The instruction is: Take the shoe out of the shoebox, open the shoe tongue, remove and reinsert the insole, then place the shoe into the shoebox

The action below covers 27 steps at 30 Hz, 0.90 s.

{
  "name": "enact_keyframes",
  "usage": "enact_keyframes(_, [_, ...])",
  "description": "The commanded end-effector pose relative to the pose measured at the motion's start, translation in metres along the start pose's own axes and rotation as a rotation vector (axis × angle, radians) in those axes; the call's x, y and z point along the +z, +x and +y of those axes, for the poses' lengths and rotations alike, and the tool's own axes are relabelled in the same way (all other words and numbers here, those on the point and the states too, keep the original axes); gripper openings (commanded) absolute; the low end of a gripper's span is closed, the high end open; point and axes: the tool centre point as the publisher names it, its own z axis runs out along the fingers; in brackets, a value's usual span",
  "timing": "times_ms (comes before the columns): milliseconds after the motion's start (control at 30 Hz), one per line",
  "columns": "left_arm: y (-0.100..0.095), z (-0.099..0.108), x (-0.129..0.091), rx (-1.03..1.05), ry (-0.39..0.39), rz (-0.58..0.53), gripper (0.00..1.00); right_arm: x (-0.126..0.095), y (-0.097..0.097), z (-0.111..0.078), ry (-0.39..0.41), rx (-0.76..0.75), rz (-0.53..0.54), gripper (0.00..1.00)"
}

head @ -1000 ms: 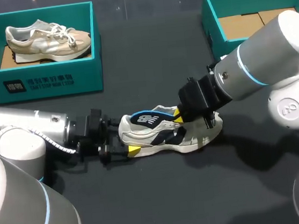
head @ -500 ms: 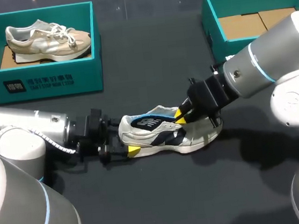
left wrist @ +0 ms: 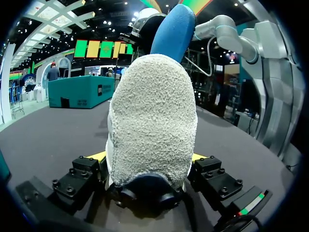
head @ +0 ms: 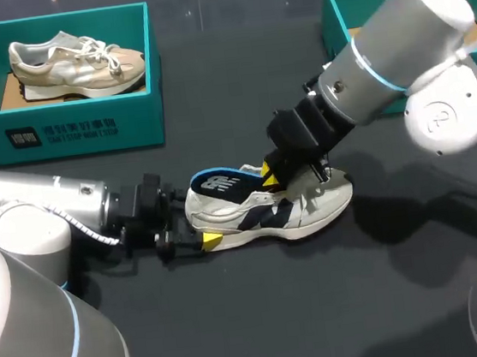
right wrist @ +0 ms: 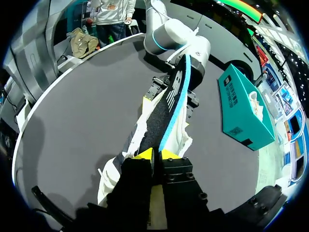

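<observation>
Down on the dark table [head: 262,314], head view: grips the heel of the sneaker [head: 311,209] with the left gripper [head: 195,233], pressed on both sides. Pinches the blue-edged insole [head: 222,183] with the right gripper [head: 268,175], raised above the sneaker's opening. Left wrist view: squeezes the fuzzy grey heel between both yellow tips, insole [left wrist: 174,29] poking up behind. Right wrist view: clamps narrow on the insole's [right wrist: 164,111] near end, sneaker [right wrist: 136,133] lying under it.
</observation>
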Motion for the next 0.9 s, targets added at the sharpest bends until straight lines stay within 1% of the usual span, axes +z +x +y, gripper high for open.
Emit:
enact_keyframes(33, [0.001,0.003,0.001,0.0,-0.001,0.001,0.0,0.006,-0.015,0.013,0.135,0.008,0.112,0.0])
enact_keyframes(100, [0.001,0.003,0.001,0.0,-0.001,0.001,0.0,0.007,-0.017,0.015,0.158,0.026,0.138,0.0])
enact_keyframes(300, [0.001,0.003,0.001,0.0,-0.001,0.001,0.0,0.011,-0.016,0.016,0.168,0.052,0.184,0.0])
enact_keyframes(333, [0.001,0.003,0.001,0.0,-0.001,0.001,0.0,0.012,-0.016,0.016,0.168,0.06,0.189,0.06])
enact_keyframes(367, [0.001,0.003,0.001,0.0,-0.001,0.001,0.0,0.012,-0.015,0.016,0.167,0.065,0.191,0.14])
enact_keyframes(400, [0.001,0.003,0.001,0.0,-0.001,0.001,0.0,0.013,-0.014,0.015,0.164,0.072,0.192,0.27])
enact_keyframes(433, [0.001,0.003,0.001,0.0,-0.001,0.001,0.0,0.012,-0.013,0.015,0.165,0.086,0.195,0.38])
enact_keyframes(467, [0.001,0.003,0.001,0.0,-0.001,0.001,0.0,0.012,-0.012,0.015,0.166,0.094,0.196,0.44])
enact_keyframes(500, [0.001,0.003,0.001,0.0,-0.001,0.001,0.0,0.012,-0.011,0.016,0.167,0.103,0.196,0.45])
enact_keyframes(667, [0.001,0.003,0.001,0.0,-0.001,0.001,0.0,0.009,-0.006,0.019,0.198,0.181,0.208,0.44])
enact_keyframes(733, [0.001,0.003,0.001,0.0,-0.001,0.001,0.0,0.008,-0.006,0.02,0.2,0.199,0.209,0.44])
enact_keyframes(833, [0.001,0.003,0.001,0.0,-0.001,0.001,0.0,0.005,-0.004,0.021,0.205,0.249,0.215,0.48])
enact_keyframes(900, [0.001,0.003,0.001,0.0,-0.001,0.001,0.0,0.004,-0.004,0.021,0.2,0.272,0.214,0.48])
